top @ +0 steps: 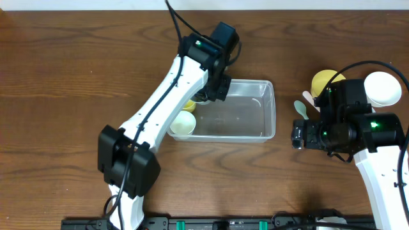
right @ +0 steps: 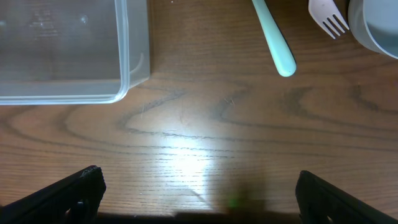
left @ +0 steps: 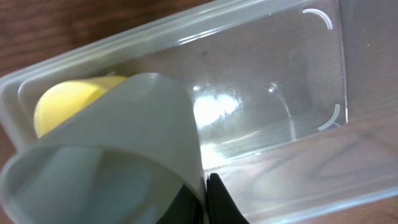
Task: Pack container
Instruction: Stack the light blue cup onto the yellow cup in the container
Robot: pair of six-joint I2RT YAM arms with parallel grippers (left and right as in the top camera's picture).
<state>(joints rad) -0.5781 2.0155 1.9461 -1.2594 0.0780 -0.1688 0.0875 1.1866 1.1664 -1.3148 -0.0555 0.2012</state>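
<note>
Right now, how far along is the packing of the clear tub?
Early on. Done: a yellow cup sits in the container's left end. In hand: the left gripper is shut on a pale cup at that same end. Left: the mint spoon, fork, yellow bowl and white bowl lie outside on the table, the right gripper open near them.
</note>
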